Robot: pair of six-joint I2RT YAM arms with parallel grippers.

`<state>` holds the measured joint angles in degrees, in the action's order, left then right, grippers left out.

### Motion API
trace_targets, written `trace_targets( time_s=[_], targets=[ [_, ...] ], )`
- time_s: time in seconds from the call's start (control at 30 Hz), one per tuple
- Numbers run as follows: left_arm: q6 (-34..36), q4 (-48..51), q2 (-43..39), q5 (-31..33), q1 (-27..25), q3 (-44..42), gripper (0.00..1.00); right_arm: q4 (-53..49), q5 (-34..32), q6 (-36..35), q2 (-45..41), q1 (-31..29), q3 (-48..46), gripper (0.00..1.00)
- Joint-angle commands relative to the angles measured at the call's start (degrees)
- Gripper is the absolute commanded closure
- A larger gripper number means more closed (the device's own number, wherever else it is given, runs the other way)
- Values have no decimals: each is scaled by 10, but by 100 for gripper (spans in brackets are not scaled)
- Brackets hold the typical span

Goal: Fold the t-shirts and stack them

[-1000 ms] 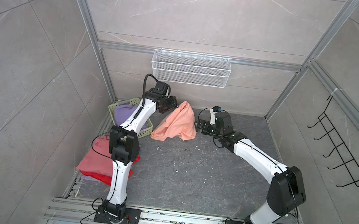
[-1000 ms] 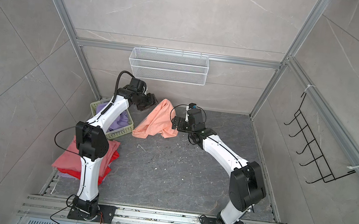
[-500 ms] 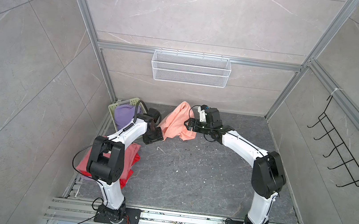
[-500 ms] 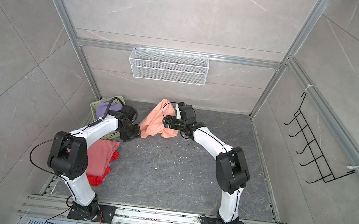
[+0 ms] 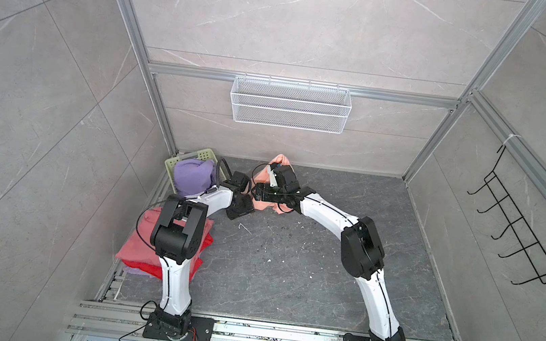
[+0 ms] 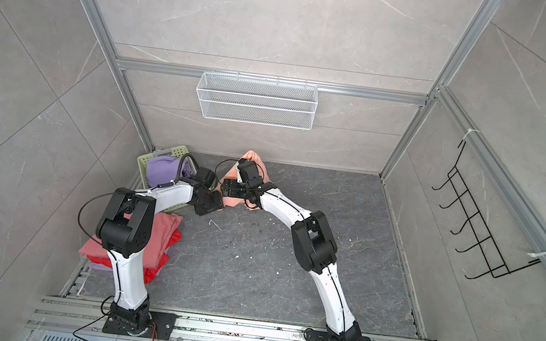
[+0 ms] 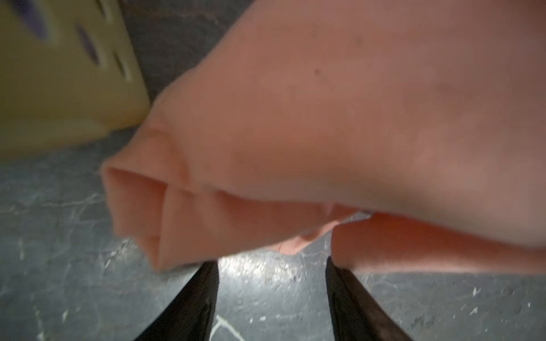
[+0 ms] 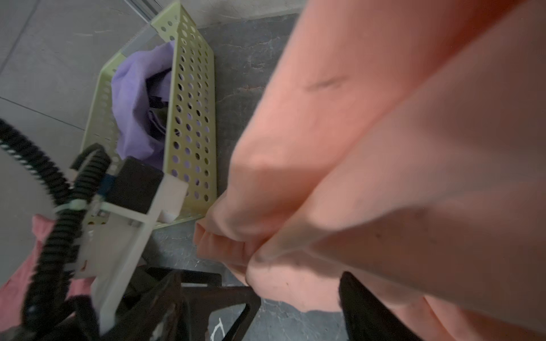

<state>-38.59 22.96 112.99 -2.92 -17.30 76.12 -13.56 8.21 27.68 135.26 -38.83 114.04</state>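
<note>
five t-shirts: one peach tee (image 7: 325, 103), one dusty rose tee (image 5: 139, 249), one red tee (image 6: 153, 274), two lavender tees (image 5: 190, 175) (image 6: 98, 266); one green basket (image 5: 203, 153), one white wire basket (image 5: 289, 109), one black hook rack (image 5: 519, 230) with five hooks, two robot arms (image 5: 177, 273) (image 5: 380, 298)

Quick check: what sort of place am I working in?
Probably a lab robot cell mocked up for laundry: panel walls in an aluminium frame, a wall hook rack, stacked tees.

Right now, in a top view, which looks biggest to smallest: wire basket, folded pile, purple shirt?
1. wire basket
2. folded pile, partly behind the left arm, so unsure
3. purple shirt
</note>
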Motion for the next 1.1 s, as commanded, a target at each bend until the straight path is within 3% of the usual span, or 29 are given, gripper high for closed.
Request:
trace_targets(
  time_s=[0.0, 0.17, 0.37, 0.8, 0.87, 1.0, 1.07],
  targets=[
    [0, -65, -1, 6, -2, -18, 38, -69, -58, 15, 45, -8, 65, 17],
    [24, -66, 20, 24, -4, -15, 36, -174, -107, 29, 116, -14, 177, 23],
    [49, -39, 42, 83, -7, -3, 40, -219, -133, 39, 165, -18, 225, 30],
    [42, 11, 111, 138, -7, 44, 59, -251, -157, 30, 183, -13, 276, 85],
    [45, 14, 112, 145, -6, 41, 66, -251, -170, 27, 171, -9, 262, 89],
    [44, 18, 104, 152, 4, 31, 95, -220, -189, 27, 122, 8, 192, 91],
    [43, 16, 94, 152, 8, 25, 100, -194, -191, 28, 75, 18, 142, 92]
  ],
)
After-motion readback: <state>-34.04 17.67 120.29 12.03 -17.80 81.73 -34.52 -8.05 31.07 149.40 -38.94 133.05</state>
